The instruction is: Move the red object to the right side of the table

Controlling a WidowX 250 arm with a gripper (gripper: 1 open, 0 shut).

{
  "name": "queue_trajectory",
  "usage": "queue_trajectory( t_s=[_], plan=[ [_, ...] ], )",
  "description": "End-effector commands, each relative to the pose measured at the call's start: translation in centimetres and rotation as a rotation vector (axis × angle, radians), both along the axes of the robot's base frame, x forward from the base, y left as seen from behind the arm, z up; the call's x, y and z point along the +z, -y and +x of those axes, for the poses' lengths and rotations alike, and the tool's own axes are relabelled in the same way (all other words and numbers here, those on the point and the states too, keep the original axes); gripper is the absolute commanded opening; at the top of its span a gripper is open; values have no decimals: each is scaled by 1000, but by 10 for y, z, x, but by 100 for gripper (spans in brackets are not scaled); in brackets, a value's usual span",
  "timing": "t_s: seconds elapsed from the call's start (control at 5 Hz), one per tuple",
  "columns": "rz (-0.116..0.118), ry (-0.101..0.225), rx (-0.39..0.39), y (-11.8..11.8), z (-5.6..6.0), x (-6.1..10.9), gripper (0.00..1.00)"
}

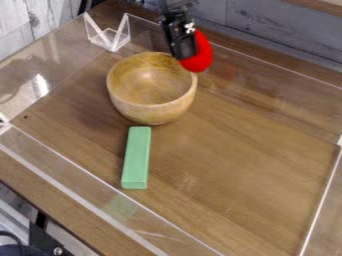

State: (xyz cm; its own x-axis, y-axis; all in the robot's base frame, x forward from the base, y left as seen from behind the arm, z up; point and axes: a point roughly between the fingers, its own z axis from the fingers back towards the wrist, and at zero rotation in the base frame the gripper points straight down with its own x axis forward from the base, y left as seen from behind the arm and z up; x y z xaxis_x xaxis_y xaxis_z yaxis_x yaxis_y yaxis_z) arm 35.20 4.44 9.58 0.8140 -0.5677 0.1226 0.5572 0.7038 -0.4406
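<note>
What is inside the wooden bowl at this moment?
In the wooden bowl, only its bare inner surface is visible; no object shows there. The red object is beyond its rim, held by the gripper. The bowl covers the table under it, so that part cannot be seen.

A red, rounded object (198,52) is seen above the far part of the bench (241,130), just beyond the wooden bowl's right rim. The bench is surfaced in brown wood grain and bordered by low clear walls.
</note>
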Motion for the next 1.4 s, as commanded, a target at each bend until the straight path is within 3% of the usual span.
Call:
queue_trajectory(
  t_s=[0.0,0.2,0.4,0.8,1.2],
  plan=[
    [23,78,-15,17,6,29,0],
    [20,74,-31,38,4,27,0],
    [34,71,-96,51,-3,33,0],
    [53,78,-279,71,-16,32,0],
    [69,80,-403,60,-24,49,0]
  ],
)
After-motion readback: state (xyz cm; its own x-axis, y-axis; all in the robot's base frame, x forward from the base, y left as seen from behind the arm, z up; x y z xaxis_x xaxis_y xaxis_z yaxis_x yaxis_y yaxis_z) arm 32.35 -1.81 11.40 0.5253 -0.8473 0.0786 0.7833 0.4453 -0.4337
